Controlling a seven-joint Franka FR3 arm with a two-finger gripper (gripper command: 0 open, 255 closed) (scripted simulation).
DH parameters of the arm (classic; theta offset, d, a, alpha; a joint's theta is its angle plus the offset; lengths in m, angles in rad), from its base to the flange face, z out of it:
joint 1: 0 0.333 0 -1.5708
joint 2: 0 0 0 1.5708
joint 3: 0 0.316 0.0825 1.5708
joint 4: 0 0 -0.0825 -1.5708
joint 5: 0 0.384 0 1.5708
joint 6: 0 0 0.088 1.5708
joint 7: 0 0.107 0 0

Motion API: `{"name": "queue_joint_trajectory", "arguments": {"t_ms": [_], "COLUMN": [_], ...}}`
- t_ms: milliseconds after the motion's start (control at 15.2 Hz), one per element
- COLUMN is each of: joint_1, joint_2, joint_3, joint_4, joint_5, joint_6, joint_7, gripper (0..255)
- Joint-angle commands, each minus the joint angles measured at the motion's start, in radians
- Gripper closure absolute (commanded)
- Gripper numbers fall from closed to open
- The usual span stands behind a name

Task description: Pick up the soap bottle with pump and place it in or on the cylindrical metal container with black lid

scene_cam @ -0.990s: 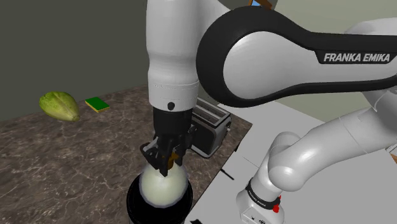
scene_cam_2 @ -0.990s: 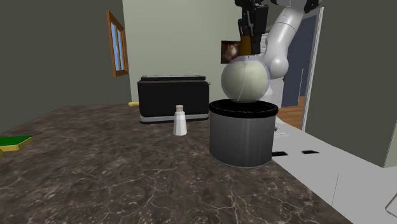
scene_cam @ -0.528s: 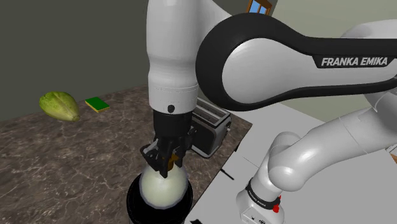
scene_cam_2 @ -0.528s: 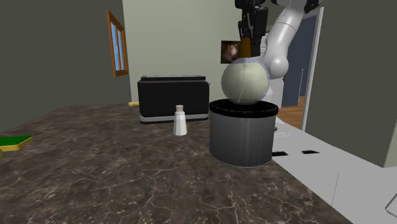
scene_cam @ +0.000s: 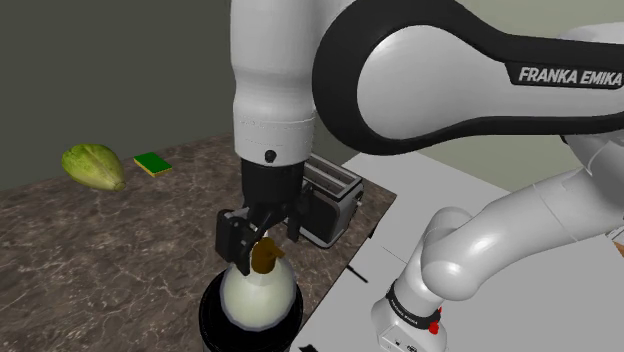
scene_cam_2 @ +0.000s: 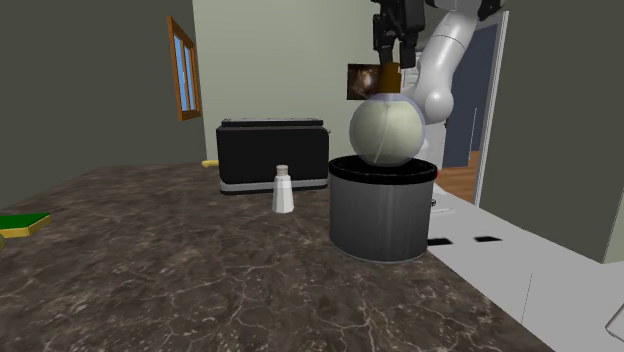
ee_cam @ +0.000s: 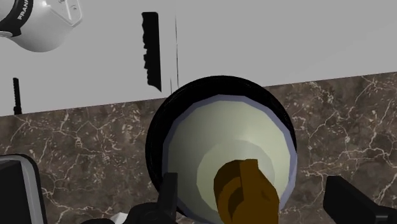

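Shoulder view: the robot's black gripper (scene_cam: 258,240) hangs straight down over a round, pale soap bottle (scene_cam: 258,295) that sits on top of a black-lidded can (scene_cam: 212,318) at the near edge of a dark marbled counter (scene_cam: 100,250). The fingers (scene_cam: 230,240) stand apart on either side of the bottle's brown pump (scene_cam: 266,257) and grip nothing.

Looking along the hand in the wrist view, the gripper (ee_cam: 251,181) is spread wide. One finger (ee_cam: 169,194) is close beside the bottle (ee_cam: 229,146) and the other is well off to the far side. The pump (ee_cam: 245,191) is between them, untouched, and the can's black rim (ee_cam: 154,137) rings the bottle's body.

In the second exterior view, the bottle (scene_cam_2: 385,130) rests on the lid of the grey can (scene_cam_2: 382,215). Its pump (scene_cam_2: 390,74) points to twelve o'clock, and the gripper (scene_cam_2: 391,52) is directly above it.

In this second exterior view, a small white shaker (scene_cam_2: 283,190) stands on the counter (scene_cam_2: 200,285) at nine o'clock from the can. A black toaster (scene_cam_2: 272,152) is behind the shaker, at about ten o'clock from the can. A green sponge (scene_cam_2: 22,222) lies far out at nine o'clock, by the frame's edge.

In the shoulder view, the toaster (scene_cam: 328,195) sits at one o'clock from the can. The sponge (scene_cam: 152,163) and a head of lettuce (scene_cam: 92,166) lie well apart from the can, at about ten o'clock.
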Motion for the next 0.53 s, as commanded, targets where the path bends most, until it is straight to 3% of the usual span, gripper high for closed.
{"name": "queue_joint_trajectory", "arguments": {"t_ms": [0,462], "joint_1": [-0.009,-0.012], "joint_2": [0.016,0.023], "joint_3": [-0.009,-0.014], "joint_4": [0.067,0.098], "joint_5": [-0.015,-0.02], "joint_6": [-0.053,-0.077], "joint_7": [0.008,0.011], "gripper": [0,0]}}
